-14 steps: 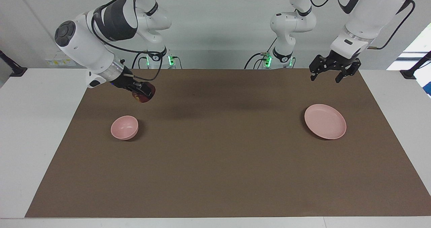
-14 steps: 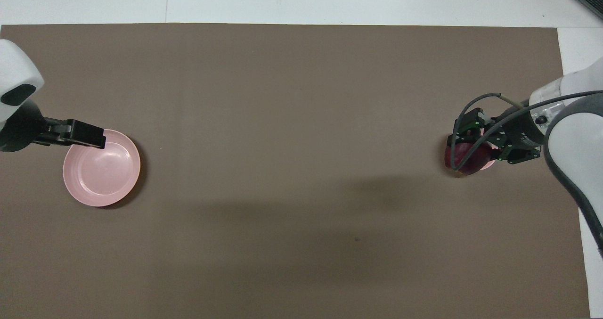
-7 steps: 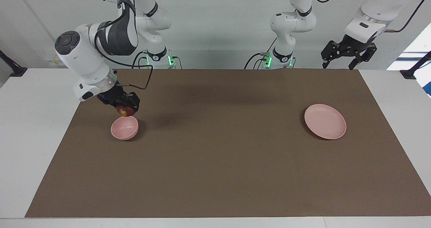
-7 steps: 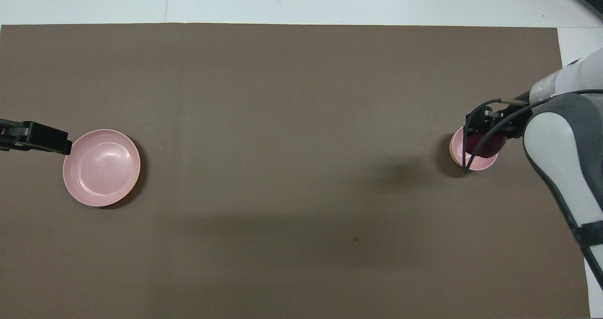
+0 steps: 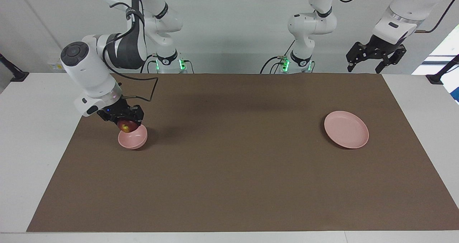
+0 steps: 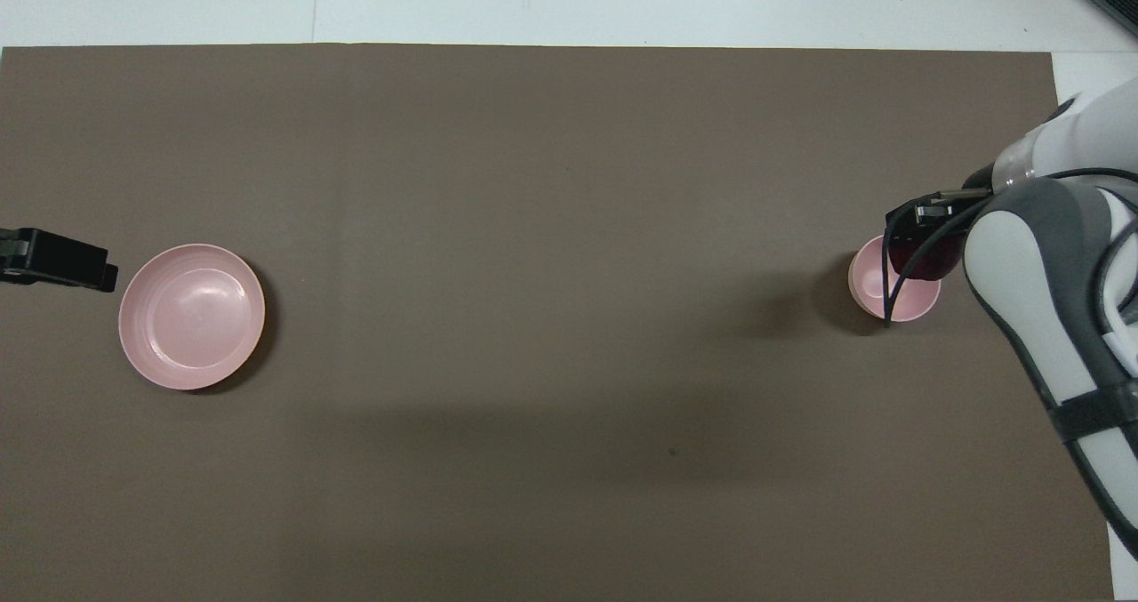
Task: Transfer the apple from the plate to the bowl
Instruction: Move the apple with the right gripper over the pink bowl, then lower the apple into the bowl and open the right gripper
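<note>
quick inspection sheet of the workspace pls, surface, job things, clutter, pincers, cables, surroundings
surface: brown mat over a white table.
job's things: apple held well above the bowl, toward the right arm's end; plate bare, toward the left arm's end.
clutter: nothing seen.
pincers: right pincer shut on the apple over the bowl; left pincer open, raised, waiting, holding nothing.
cables: black cable looping off the right arm's wrist; cables at both arm bases.
surroundings: pale wall, green lights at the bases.
</note>
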`<state>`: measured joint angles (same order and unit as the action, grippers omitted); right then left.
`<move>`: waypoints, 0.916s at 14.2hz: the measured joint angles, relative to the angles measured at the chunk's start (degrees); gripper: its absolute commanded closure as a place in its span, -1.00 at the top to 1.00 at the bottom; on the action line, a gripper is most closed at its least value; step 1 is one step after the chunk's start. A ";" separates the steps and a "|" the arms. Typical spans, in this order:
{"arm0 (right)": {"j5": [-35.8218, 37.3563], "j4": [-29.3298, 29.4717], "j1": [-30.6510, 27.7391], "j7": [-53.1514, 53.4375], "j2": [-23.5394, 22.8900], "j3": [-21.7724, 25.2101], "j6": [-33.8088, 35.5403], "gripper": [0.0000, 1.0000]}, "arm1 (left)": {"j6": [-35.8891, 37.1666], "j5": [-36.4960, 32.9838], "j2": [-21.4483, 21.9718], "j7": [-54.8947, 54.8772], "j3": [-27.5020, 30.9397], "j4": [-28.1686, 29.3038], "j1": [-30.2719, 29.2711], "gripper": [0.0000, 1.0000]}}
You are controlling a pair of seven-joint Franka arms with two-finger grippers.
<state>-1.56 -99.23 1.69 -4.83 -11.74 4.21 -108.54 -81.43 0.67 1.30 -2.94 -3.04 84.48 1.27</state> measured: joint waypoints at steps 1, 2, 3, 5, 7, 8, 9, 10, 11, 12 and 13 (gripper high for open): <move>0.50 -0.30 -0.04 -1.46 -0.78 0.00 -0.05 -1.00 | 0.03 0.00 0.00 0.00 0.00 0.00 0.00 1.00; 0.80 -0.67 -0.19 -2.46 -1.65 0.01 -0.64 -1.00 | 0.09 0.00 0.00 0.00 0.00 0.00 0.00 1.00; 0.88 -0.86 -0.46 -2.84 -2.36 0.01 -1.40 -1.00 | 0.14 0.00 0.01 0.00 0.00 0.00 0.00 1.00; 0.91 -1.08 -0.82 -3.13 -3.34 0.01 -2.66 -1.00 | 0.16 0.00 0.01 0.00 0.00 0.00 -0.01 1.00; 0.92 -1.17 -1.09 -3.14 -4.16 0.02 -3.62 -1.00 | 0.16 0.00 0.02 0.00 0.03 0.00 -0.06 1.00; 0.92 -1.23 -1.11 -3.14 -4.64 0.01 -4.35 -1.00 | 0.16 0.00 0.02 0.00 0.05 0.00 -0.09 1.00; 0.92 -1.28 -1.10 -3.14 -5.22 -0.01 -5.14 -1.00 | 0.16 0.00 0.02 0.00 0.05 0.00 -0.09 1.00; 0.92 -1.32 -1.10 -3.14 -5.80 -0.03 -5.48 -1.00 | 0.17 0.00 0.02 0.00 0.04 0.00 -0.09 1.00; 0.92 -1.44 -1.10 -3.14 -6.28 -0.03 -5.57 -1.00 | 0.17 0.00 0.02 0.00 0.02 0.00 -0.09 1.00; 0.92 -1.62 -1.10 -3.14 -6.60 -0.03 -5.59 -1.00 | 0.17 0.00 0.02 0.00 0.02 0.00 -0.09 1.00; 0.92 -1.78 -1.10 -3.14 -6.80 -0.03 -5.62 -1.00 | 0.18 0.00 0.02 0.00 0.03 0.00 -0.09 1.00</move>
<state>-0.65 -101.01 0.59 -7.96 -18.54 4.18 -114.16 -81.25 0.67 1.32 -2.94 -3.01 84.48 1.18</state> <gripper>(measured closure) 0.198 0.000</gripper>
